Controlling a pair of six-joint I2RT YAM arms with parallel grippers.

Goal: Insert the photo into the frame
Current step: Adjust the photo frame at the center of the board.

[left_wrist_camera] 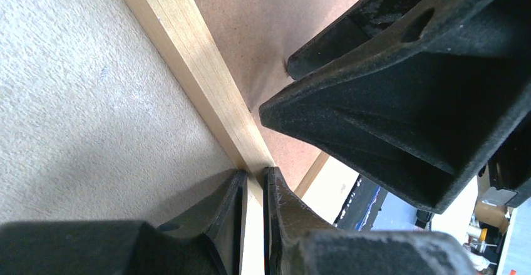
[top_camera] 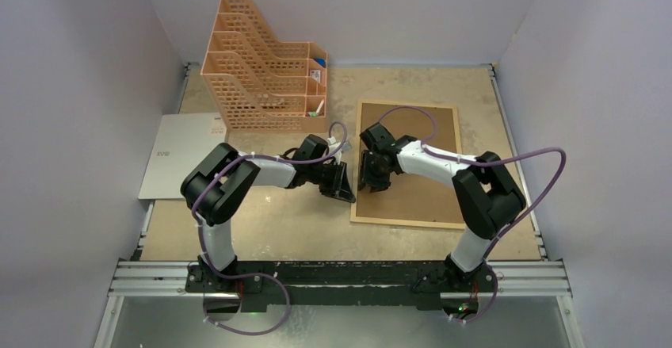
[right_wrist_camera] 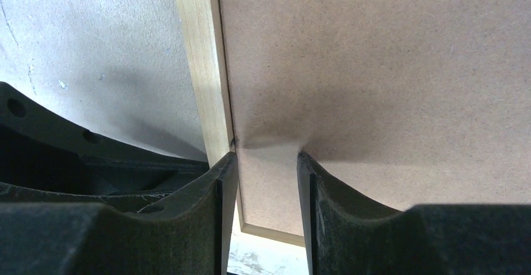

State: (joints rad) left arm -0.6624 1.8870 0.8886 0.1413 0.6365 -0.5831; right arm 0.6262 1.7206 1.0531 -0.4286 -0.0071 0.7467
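The frame [top_camera: 408,223] lies face down right of centre, its light-wood rail [left_wrist_camera: 188,56] [right_wrist_camera: 200,68] running round a brown backing board [top_camera: 428,185] [right_wrist_camera: 376,68]. My left gripper [top_camera: 349,193] [left_wrist_camera: 253,175] is shut on the frame's left rail, which passes between its fingers. My right gripper [top_camera: 372,180] [right_wrist_camera: 266,159] stands open just inside that rail, with its tips down on the backing board and nothing between them. The photo's picture side shows nowhere. A pale flat sheet [top_camera: 182,154] lies at the far left, and I cannot tell whether it is the photo.
An orange lattice file organizer [top_camera: 261,63] stands at the back, left of centre, and overlaps the pale sheet's corner. Walls close the table on the left, right and back. The two grippers are close together at the frame's left edge.
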